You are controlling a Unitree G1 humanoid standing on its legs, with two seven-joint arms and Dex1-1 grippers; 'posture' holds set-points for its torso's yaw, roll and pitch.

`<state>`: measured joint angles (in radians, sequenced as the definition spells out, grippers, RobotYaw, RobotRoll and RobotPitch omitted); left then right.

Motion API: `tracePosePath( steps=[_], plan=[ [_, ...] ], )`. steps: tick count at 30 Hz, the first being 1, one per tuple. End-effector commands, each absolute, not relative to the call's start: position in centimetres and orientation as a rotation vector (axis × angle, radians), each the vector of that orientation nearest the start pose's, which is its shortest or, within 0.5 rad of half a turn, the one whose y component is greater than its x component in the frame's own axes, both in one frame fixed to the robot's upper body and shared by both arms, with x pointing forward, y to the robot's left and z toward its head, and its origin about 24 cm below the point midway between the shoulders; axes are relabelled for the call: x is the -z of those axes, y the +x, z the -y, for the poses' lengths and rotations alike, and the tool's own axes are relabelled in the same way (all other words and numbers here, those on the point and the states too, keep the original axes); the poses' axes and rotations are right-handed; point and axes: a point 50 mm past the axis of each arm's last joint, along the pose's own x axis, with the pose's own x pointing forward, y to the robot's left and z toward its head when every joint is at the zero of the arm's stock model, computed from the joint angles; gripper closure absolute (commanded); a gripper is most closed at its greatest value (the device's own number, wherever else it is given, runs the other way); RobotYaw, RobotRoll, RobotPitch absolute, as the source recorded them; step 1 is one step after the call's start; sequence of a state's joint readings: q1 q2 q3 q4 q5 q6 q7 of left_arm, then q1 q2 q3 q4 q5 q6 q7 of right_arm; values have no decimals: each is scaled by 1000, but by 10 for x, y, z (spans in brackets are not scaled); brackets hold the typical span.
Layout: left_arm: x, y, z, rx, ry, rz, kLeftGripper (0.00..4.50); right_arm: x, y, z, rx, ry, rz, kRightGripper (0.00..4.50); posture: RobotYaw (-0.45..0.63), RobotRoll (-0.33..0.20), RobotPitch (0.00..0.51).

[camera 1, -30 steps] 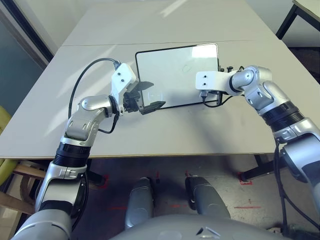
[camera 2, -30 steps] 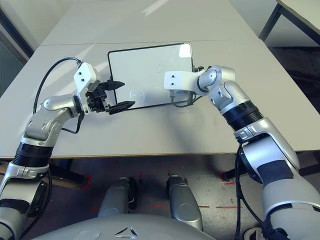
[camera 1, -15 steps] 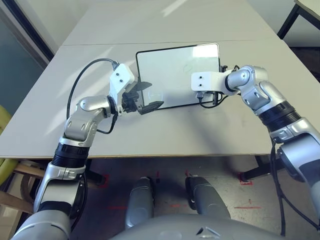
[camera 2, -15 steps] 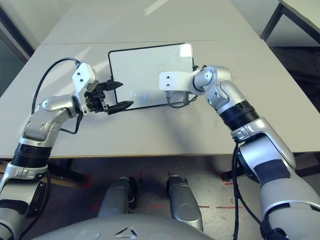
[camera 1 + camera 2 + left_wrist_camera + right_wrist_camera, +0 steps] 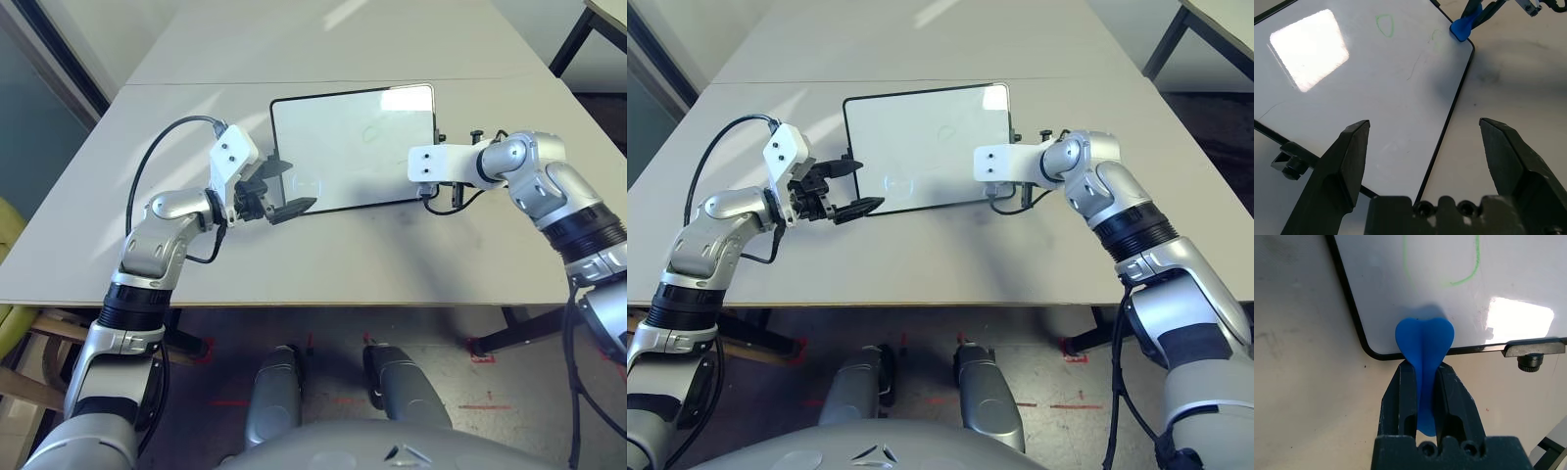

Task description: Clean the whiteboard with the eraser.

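Right gripper [image 5: 1421, 396], fingers clamped on the waist of the eraser [image 5: 1424, 340], holds the blue block so that its rounded lobe projects past the fingertips and overlaps the near right corner of the whiteboard [image 5: 354, 147]. A looped green marker line [image 5: 1442, 264] lies on the white surface just beyond the lobe, and a small knob [image 5: 1530, 361] projects from the frame nearby. Left gripper [image 5: 276, 188], jaws spread wide and holding nothing, hovers at the board's near left corner. The board lies flat on the grey table [image 5: 323, 255]. Judged by its look, the eraser is light and somewhat yielding, best held at the narrow middle as here; the glossy board is stiff but probably slides easily, so bracing its frame edge seems advisable.
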<state>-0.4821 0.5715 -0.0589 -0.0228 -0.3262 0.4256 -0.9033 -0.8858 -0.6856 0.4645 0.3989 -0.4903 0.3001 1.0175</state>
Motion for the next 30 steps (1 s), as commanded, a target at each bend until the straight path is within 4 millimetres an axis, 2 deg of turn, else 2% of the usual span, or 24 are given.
tracePosePath(
  steps=[1, 15, 30],
  plan=[
    [-154, 305, -174, 980, 289, -92, 0, -172, 369, 190, -718, -1251, -515, 4240, -126, 0, 143],
    [-155, 304, -175, 970, 287, -92, 0, -181, 379, 157, -756, -1238, -422, 4241, -110, 0, 144],
    [-155, 303, -174, 962, 284, -88, 0, -181, 374, 123, -845, -1257, -345, 4242, -102, 0, 141]
  ],
)
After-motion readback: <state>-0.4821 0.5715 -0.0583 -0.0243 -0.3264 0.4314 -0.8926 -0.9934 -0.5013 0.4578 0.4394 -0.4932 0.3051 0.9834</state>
